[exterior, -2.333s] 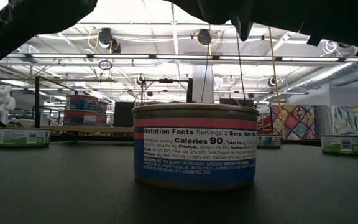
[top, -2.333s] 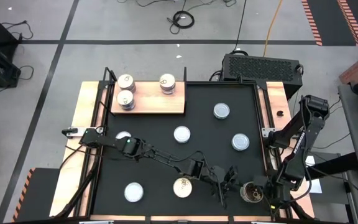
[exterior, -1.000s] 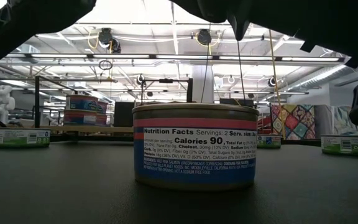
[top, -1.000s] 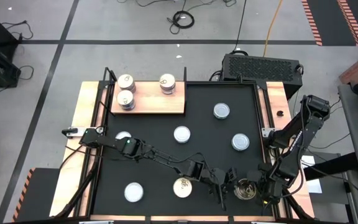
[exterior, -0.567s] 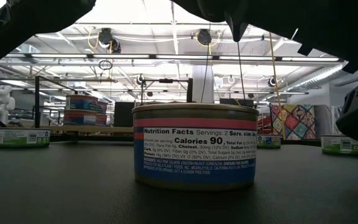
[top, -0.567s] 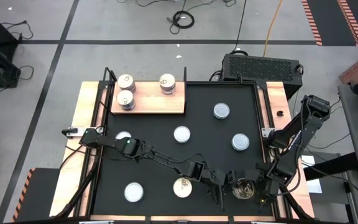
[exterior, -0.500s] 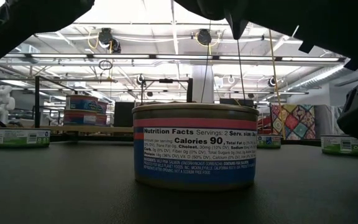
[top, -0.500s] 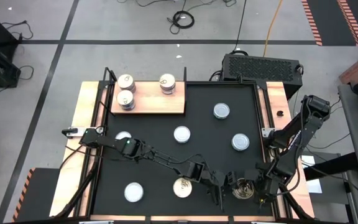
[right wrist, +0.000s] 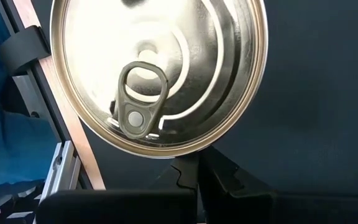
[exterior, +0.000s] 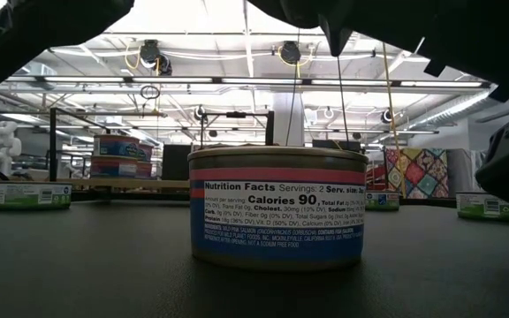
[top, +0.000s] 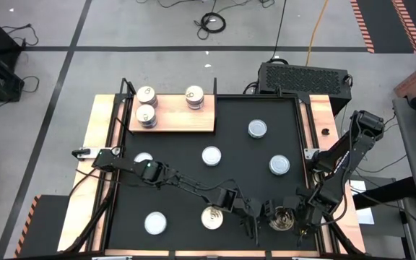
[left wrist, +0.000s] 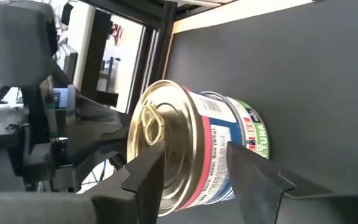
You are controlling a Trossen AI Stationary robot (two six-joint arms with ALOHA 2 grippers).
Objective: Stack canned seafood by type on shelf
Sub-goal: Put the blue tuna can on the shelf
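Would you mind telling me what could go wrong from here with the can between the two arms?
1. The left gripper, jaws open around the gold-lidded can, sits very near the right gripper at the same can; they may collide.
2. The left arm hangs over a second can and might knock it.
3. The shelf lies far across the mat, so a weak grip could drop the can.

The shelf (top: 179,114), a pale wood board, lies at the upper left of the high view with three tins on it: two (top: 146,95) (top: 146,115) at its left end and one (top: 194,97) right of centre. Silver-lidded tins (top: 258,129) (top: 211,156) (top: 279,165) lie apart on the black mat, with whitish ones at left (top: 143,157) and lower left (top: 155,223). At lower centre stand a gold-lidded tin (top: 212,217) and a pull-tab tin (top: 282,219) beside it. In the low view a tin with a pink and blue label (exterior: 277,207) stands upright.
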